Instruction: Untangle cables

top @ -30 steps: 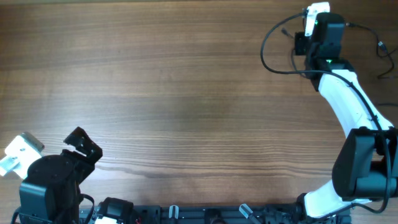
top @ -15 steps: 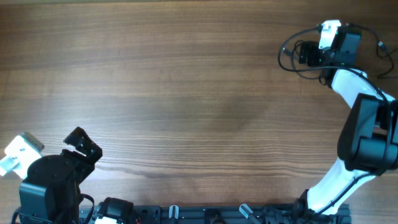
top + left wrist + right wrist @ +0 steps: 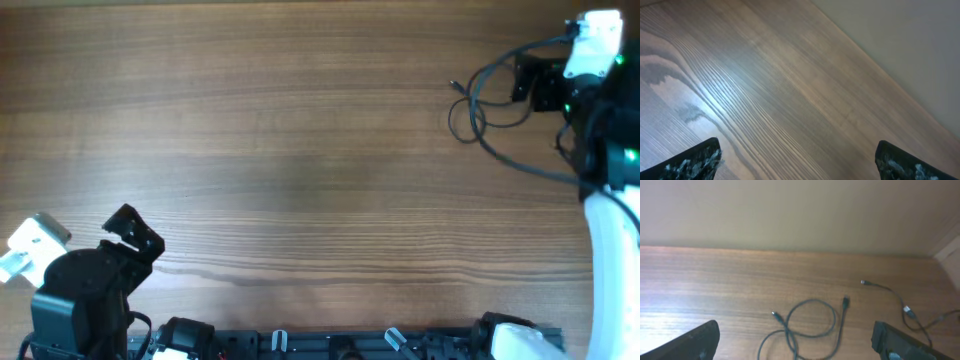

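One of the cables lies at the table's far right as a thin black loop, a tiny plug pointing left and a strand trailing toward the right arm. In the right wrist view that looped cable crosses over itself, and a second thin cable lies apart to its right. My right gripper hangs open just right of the loop, holding nothing. At the near left corner my left gripper is open over bare wood, far from the cables.
The table's far edge and a plain wall show just beyond the cables. The right arm's white link runs down the right edge. The arms' black base rail lines the near edge.
My right gripper has opened and let go of the cable, then drawn back to the right. The cable has been carried toward the near side and now lies as a loose loop. The left arm is still.
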Tool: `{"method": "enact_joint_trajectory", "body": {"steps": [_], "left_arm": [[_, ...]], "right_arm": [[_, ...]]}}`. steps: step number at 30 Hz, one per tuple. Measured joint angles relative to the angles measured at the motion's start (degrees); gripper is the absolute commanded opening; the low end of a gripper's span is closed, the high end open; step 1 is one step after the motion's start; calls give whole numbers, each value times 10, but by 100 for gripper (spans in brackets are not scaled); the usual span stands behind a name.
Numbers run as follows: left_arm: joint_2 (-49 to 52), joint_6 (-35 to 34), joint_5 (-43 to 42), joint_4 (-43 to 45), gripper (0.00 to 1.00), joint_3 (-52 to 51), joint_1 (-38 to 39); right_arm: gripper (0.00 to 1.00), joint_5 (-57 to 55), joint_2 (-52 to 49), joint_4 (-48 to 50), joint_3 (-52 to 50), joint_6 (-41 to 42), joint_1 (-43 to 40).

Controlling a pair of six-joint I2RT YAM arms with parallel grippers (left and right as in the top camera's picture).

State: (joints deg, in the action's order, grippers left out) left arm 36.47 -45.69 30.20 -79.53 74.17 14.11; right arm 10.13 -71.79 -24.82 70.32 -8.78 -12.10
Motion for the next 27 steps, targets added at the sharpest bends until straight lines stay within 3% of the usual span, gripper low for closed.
{"method": "enact_joint_trajectory", "body": {"steps": [5, 8, 15, 21, 27], "left_arm": [[0, 0, 0, 0, 100, 0, 0], [0, 0, 0, 0, 100, 0, 0], [0, 0, 0, 0, 100, 0, 0], [0, 0, 0, 0, 100, 0, 0], [0, 0, 0, 0, 100, 0, 0]], "right_arm": [[100, 2, 144, -33, 0, 77, 0], [100, 2, 212, -144, 0, 187, 0], [100, -53, 205, -366, 1, 252, 0], [100, -31, 197, -344, -2, 236, 51], [100, -16, 332, -166, -134, 219, 81]]}}
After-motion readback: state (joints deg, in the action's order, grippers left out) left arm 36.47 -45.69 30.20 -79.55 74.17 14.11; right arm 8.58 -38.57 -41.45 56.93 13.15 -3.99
